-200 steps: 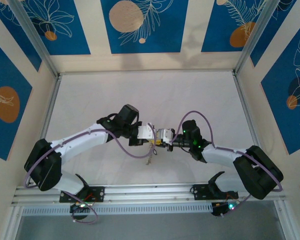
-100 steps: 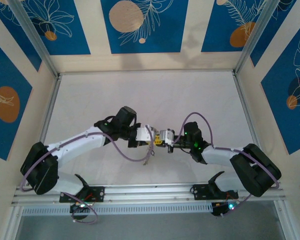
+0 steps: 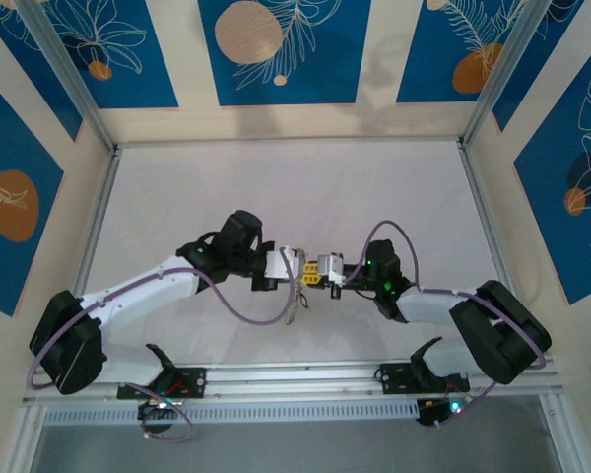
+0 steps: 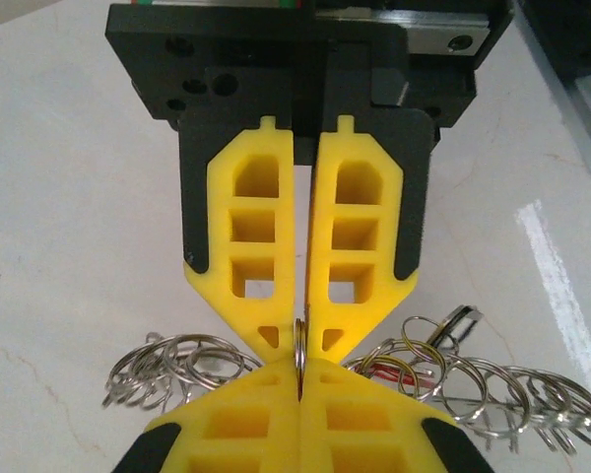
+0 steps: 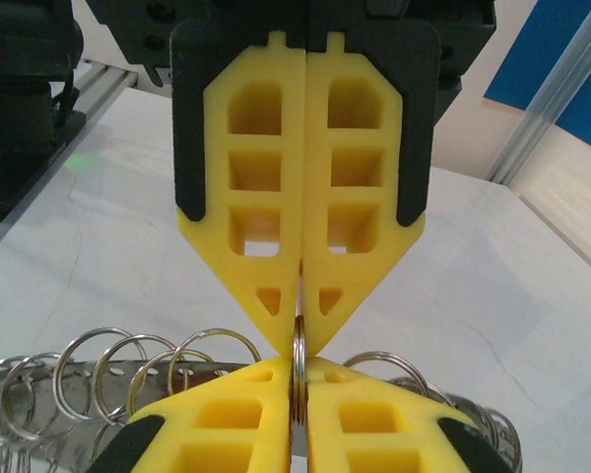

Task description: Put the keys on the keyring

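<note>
Both grippers meet tip to tip over the middle of the table. The keyring (image 4: 298, 340), a thin grey metal ring seen edge-on, is pinched between them. My left gripper (image 4: 298, 367) (image 3: 301, 269) is shut on its near edge. My right gripper (image 5: 297, 370) (image 3: 322, 271) is slightly open around the opposite edge. Each wrist view shows the other arm's yellow fingers (image 5: 261, 246) pointing down at the ring (image 5: 297, 340). A small red piece (image 4: 406, 372), possibly a key's head, lies among loose rings below. No key shows clearly.
A string of small metal split rings (image 4: 192, 360) (image 5: 128, 360) on a flat metal strip trails beneath the grippers, and is visible in the top view (image 3: 295, 301). An aluminium rail (image 3: 295, 379) runs along the near edge. Frame posts and patterned walls enclose the white table (image 3: 295, 187).
The left arm's elbow and shoulder link have swung left and lower. The joined grippers have risen slightly. The left stays shut on the ring; the right is still slightly open.
</note>
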`<state>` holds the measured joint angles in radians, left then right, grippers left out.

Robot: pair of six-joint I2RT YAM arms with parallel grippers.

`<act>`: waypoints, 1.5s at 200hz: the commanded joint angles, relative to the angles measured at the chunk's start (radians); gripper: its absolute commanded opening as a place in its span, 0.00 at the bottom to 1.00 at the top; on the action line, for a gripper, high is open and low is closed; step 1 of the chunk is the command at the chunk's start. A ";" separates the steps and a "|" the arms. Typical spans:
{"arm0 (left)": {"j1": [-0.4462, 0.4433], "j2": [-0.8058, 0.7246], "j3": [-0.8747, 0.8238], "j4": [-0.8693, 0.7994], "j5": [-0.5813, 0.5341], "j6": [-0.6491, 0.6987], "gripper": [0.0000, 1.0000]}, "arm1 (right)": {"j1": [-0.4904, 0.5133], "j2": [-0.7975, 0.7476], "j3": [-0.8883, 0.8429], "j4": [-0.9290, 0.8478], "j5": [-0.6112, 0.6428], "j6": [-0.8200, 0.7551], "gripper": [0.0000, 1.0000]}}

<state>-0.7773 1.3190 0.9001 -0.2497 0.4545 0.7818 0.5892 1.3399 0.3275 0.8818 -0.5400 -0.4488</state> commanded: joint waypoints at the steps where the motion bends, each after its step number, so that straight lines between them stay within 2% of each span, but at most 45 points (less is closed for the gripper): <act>1: -0.023 -0.001 0.030 -0.051 -0.082 0.042 0.00 | 0.012 -0.047 0.035 -0.134 0.066 -0.053 0.17; 52: -0.053 0.045 0.101 -0.131 -0.170 0.054 0.00 | 0.033 -0.049 0.074 -0.264 0.128 -0.097 0.18; 80: -0.056 0.056 0.118 -0.129 -0.154 0.038 0.00 | 0.047 -0.010 0.093 -0.269 0.129 -0.100 0.18; 88: -0.056 0.057 0.121 -0.125 -0.147 0.034 0.00 | 0.050 -0.005 0.100 -0.267 0.130 -0.097 0.16; 95: -0.056 0.060 0.124 -0.127 -0.141 0.034 0.00 | 0.052 -0.002 0.102 -0.264 0.133 -0.091 0.09; 104: -0.056 0.062 0.128 -0.132 -0.135 0.033 0.00 | 0.052 0.003 0.101 -0.249 0.133 -0.084 0.00; 115: -0.055 0.055 0.121 -0.127 -0.131 0.026 0.00 | 0.051 0.013 0.096 -0.212 0.125 -0.076 0.00; 138: -0.044 0.012 0.073 -0.099 -0.096 0.027 0.16 | 0.031 0.013 0.070 -0.113 0.083 -0.032 0.00; 153: -0.029 -0.023 0.040 -0.085 -0.082 0.027 0.19 | 0.009 0.007 0.043 -0.039 0.033 0.001 0.00; 172: -0.007 -0.056 0.021 -0.097 -0.056 0.027 0.20 | -0.006 0.014 0.026 0.020 -0.032 0.007 0.00; 217: 0.025 -0.098 -0.012 -0.080 -0.022 0.022 0.21 | -0.012 0.024 0.020 0.065 -0.091 0.011 0.00; 300: 0.027 -0.062 -0.017 -0.015 0.046 0.002 0.19 | -0.009 0.033 0.025 0.092 -0.117 0.027 0.00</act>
<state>-0.7589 1.2362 0.8871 -0.2977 0.4408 0.7925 0.5812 1.3727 0.3565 0.9215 -0.6281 -0.4358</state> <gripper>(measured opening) 0.187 0.057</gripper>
